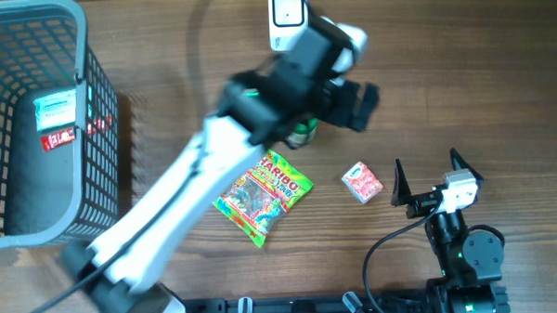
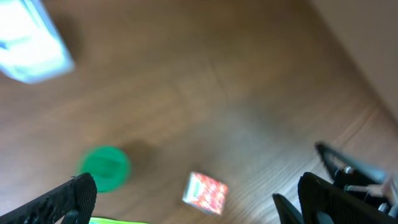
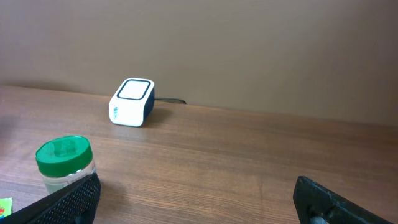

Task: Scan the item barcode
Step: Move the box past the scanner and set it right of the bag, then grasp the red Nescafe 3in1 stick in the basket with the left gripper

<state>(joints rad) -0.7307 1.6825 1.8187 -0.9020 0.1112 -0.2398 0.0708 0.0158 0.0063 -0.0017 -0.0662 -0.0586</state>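
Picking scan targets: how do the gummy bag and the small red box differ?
Size: the gummy bag is clearly bigger than the small red box.
Shape: the bag is a flat pouch, while the box is a blocky carton.
Colour: the bag is multicoloured with green and yellow edges, and the box is mostly red with some white.
Shared: both lie loose on the wooden table, and neither is held.

Brown wood-grain worktop [image 1: 499, 93] filling the overhead view, grain running side to side, plain matte tan wall [image 3: 249, 50] rising from its far edge in the right wrist view, soft even light, faint shadows.
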